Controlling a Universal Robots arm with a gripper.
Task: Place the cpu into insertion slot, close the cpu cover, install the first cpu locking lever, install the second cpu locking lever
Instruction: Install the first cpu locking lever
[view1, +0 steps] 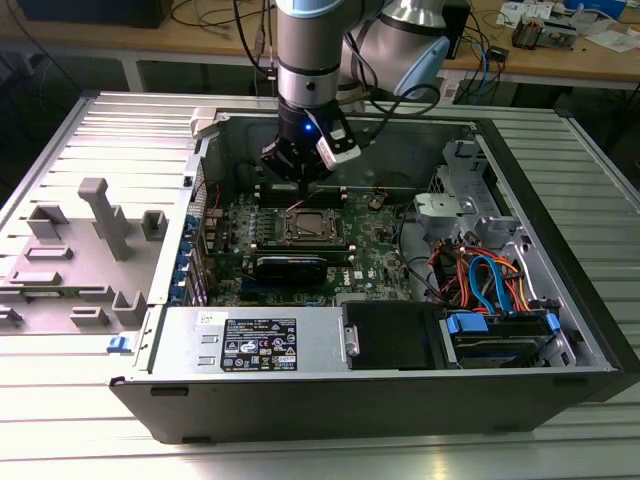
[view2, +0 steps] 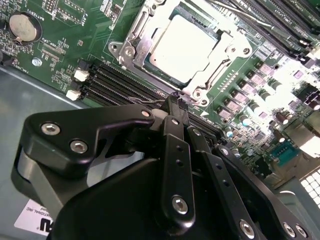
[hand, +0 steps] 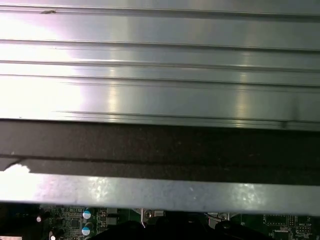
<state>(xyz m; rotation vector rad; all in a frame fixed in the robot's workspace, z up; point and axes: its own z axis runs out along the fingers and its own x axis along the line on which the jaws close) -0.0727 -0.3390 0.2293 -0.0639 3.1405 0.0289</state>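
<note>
An open computer case (view1: 400, 400) is seen lying on its side on a ribbed metal counter (view1: 60, 150), its green motherboard (view1: 375, 262) exposed. The robot arm (view1: 312, 60) is lowered into the case from above, and its black tool (view1: 303, 160) is held just behind the insertion slot (view1: 312, 226), near but apart from it.

In the second wrist view, the cpu (view2: 184, 47) is shown lying flat in the slot, its dull silvery top framed by the cpu cover (view2: 131, 47), which appears to be folded down around it. The tool (view2: 179, 102) is seen with its tips drawn together at a thin wire locking lever (view2: 152, 101) beside the socket; whether the wire is actually pinched cannot be told for certain, since the contact is partly hidden.

The lever is judged to be light, springy and slippery, best taken near its bent free end. The cpu is judged stiff but fragile, with the pin field beneath it easily damaged, so pressure is better kept on the metal frame than on the chip.
</note>
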